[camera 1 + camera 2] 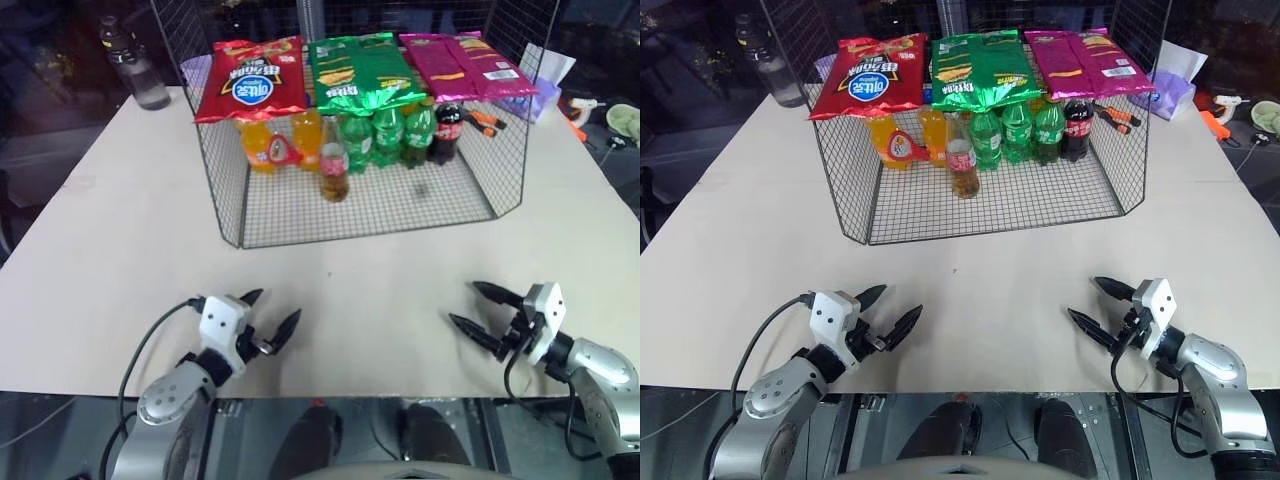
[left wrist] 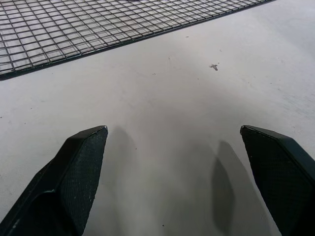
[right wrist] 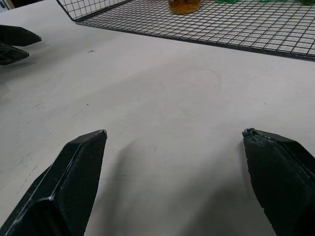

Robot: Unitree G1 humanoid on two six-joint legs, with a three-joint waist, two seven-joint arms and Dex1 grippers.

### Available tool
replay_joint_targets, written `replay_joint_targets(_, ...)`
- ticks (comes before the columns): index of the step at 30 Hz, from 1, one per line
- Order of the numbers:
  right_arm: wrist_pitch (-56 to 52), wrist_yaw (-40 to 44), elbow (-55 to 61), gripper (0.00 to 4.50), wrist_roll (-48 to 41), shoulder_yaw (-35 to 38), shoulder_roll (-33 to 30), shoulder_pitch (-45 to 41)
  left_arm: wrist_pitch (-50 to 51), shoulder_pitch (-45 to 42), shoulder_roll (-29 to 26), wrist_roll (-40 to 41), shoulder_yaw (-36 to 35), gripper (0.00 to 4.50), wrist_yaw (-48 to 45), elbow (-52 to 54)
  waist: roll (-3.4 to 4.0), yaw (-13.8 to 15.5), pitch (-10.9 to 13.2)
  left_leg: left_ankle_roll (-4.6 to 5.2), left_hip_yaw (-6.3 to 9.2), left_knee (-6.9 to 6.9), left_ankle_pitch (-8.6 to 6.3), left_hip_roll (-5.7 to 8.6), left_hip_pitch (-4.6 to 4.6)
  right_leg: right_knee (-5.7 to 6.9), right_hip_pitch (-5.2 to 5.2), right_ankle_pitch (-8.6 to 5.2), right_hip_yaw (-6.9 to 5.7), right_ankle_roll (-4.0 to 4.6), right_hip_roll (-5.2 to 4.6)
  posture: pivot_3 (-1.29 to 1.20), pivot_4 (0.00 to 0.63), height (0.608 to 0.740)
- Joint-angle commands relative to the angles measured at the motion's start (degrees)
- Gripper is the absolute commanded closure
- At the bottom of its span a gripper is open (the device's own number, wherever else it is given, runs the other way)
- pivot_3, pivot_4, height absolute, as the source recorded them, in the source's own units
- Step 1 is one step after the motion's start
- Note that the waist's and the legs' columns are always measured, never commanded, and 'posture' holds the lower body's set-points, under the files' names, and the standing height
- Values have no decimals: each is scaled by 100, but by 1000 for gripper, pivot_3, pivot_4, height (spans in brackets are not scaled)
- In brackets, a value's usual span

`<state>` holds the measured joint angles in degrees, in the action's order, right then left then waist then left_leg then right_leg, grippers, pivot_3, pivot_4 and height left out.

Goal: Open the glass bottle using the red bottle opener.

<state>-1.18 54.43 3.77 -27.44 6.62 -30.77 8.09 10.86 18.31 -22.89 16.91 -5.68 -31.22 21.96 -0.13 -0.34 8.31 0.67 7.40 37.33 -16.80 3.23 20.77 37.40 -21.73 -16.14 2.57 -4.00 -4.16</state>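
A pale table point(image 1: 120, 230) carries a black wire-mesh rack point(image 1: 360, 205) at its far middle, with three snack bags laid across the rack's top: a red bag point(image 1: 252, 78), a green bag point(image 1: 360, 68) and a magenta bag point(image 1: 465, 62). Inside the rack a row of bottles stands along the back: orange soda bottles point(image 1: 262, 142), green soda bottles point(image 1: 388, 135) and a dark cola bottle point(image 1: 447, 130). The glass bottle point(image 1: 334, 168), amber with a red-and-white label, stands upright on the mesh floor just in front of that row, between the orange and green ones. Something red sits against the orange bottles point(image 1: 902, 146); it may be the red bottle opener, but the mesh and the label colours make that hard to settle. Near the table's front edge, well apart from the rack, the left gripper point(image 1: 268, 318) hovers over bare tabletop with its two black fingers spread wide and nothing between them. The right gripper point(image 1: 482, 310) hangs at the opposite side, likewise spread wide and empty, touching nothing
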Motion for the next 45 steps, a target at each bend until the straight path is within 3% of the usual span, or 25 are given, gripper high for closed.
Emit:
replay_joint_targets(1,37,22,160,28,-52,135,-38,-5,-243,-13,-42,-134,-55,0,29,117,0,0,0,0,0,0,0,0,0,0,0,0,0,0,0,0,150,740)
replay_joint_targets(23,6,-84,440,28,-27,53,47,-30,-294,-555,58,77,-147,0,63,-217,0,1,0,-1,0,0,0,0,0,1,-1,0,0,0,4,0,150,740)
replay_joint_targets(28,-340,56,962,28,-439,21,7,-139,-159,-1258,41,25,-195,0,237,-484,0,18,0,-2,3,1,1,2,-1,6,-1,1,-5,-1,10,0,150,740)
replay_joint_targets(32,-788,-17,1630,28,-1005,-39,103,-422,-181,-2452,-1,-101,-225,0,403,-1216,-2,33,3,-9,6,4,5,5,3,11,-6,1,-8,-1,15,0,150,740)
replay_joint_targets(39,-1070,-448,1997,28,-1057,-81,252,-957,-35,-3872,71,-7,-361,0,717,-1788,-26,11,17,-26,8,7,16,17,11,15,-14,1,-7,-2,13,0,150,740)
replay_joint_targets(45,-1109,-593,2045,28,-969,-145,307,-1092,-295,-4936,210,-74,-487,0,841,-2928,-31,16,18,-27,9,15,17,21,39,22,-41,1,-8,-2,12,0,150,740)
